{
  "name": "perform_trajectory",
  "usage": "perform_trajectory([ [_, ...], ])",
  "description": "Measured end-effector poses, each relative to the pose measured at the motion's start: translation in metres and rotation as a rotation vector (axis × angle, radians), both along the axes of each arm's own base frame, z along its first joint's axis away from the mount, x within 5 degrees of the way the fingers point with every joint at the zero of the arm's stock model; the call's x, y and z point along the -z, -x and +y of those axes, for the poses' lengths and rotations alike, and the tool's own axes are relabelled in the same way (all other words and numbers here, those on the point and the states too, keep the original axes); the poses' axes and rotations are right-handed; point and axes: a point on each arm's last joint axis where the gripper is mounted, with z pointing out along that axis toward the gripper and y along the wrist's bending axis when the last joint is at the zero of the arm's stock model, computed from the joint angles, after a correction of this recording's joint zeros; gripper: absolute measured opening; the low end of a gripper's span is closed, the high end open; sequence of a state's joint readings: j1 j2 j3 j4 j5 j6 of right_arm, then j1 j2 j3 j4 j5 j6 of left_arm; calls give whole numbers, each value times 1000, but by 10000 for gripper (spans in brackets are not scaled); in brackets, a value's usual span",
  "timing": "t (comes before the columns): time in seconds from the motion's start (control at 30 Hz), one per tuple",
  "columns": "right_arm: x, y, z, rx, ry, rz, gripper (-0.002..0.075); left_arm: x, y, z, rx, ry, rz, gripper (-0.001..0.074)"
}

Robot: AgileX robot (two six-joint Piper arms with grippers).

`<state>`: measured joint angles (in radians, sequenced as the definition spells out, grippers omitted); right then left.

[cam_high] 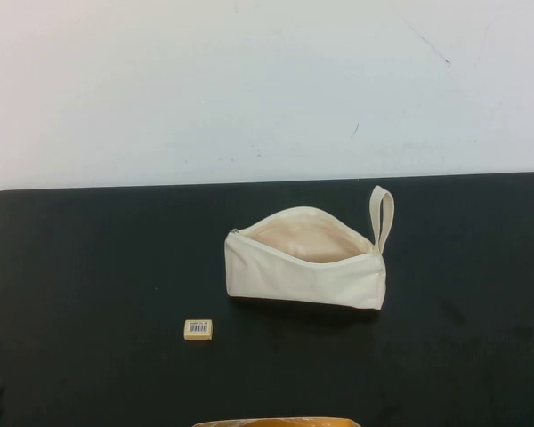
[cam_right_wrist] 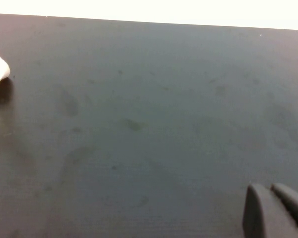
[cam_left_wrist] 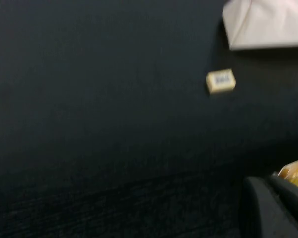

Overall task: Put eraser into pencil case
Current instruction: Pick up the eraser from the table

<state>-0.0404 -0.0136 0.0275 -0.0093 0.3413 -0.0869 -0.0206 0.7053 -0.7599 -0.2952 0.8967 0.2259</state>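
Black tabletop spreads under me. On it the pencil case lies unzipped, mouth gaping, loop strap at its far right end. Near and left of it, apart, sits the eraser, label up. My left gripper hangs above the table, nearer than the eraser, touching nothing; my right gripper hangs over bare table, right of the case. Both grippers' jaws are shut.
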Motion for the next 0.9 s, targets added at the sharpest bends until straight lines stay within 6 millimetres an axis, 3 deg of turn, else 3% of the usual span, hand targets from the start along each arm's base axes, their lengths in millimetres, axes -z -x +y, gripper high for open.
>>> perform_trajectory([
  [0.27, 0, 0, 0, 0, 0, 0, -1, 1, -69, -15, 141, -136, 221, -1],
  [0.53, 0, 0, 0, 0, 0, 0, -1, 14, -107, -56, 180, -314, 290, -1],
  [0.63, 0, 0, 0, 0, 0, 0, -1, 25, -119, -73, 169, -320, 319, -1],
  [0.9, 0, 0, 0, 0, 0, 0, -1, 79, -146, -109, 213, -351, 460, 1],
])
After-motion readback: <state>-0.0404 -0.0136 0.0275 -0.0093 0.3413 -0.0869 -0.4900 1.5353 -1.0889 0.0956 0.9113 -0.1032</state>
